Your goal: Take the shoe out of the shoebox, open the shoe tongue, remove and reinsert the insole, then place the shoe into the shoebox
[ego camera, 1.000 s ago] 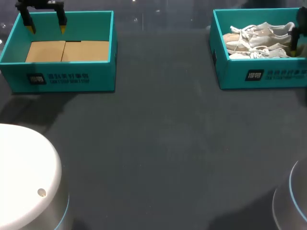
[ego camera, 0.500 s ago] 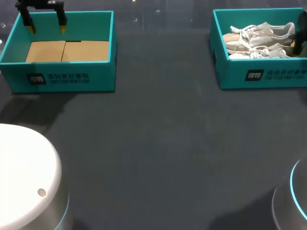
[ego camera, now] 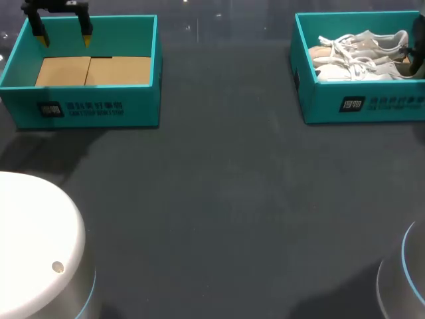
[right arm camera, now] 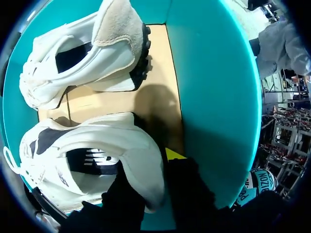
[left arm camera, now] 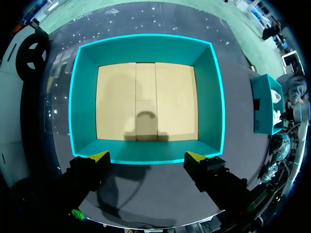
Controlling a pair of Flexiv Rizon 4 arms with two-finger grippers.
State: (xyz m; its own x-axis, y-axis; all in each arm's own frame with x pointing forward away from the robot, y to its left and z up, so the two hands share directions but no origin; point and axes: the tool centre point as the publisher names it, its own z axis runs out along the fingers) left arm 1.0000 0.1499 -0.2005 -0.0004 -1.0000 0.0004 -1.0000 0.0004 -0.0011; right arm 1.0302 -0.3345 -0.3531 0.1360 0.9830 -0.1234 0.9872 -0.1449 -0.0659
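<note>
**Right claw at a shoe's heel, left claw over the other box**

The matte dark table point(ego camera: 219, 199) fills the lower frame. At upper left, my left claw point(ego camera: 63, 30) hangs, fingers apart, over a teal cardboard box point(ego camera: 86, 100) with a tan floor. At upper right, the teal shoebox point(ego camera: 358, 100) holds two white laced shoes point(ego camera: 358, 56), lying left-right with their heels rightward. My right claw point(right arm camera: 150, 165) sits at the nearer shoe point(right arm camera: 97, 155), by its rounded heel. I cannot tell whether it is clamped.

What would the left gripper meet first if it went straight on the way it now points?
Probably the empty shoebox: the left gripper hangs open above one wall, so it would strike that wall's rim or the cardboard floor just inside. Depth is unclear.
</note>
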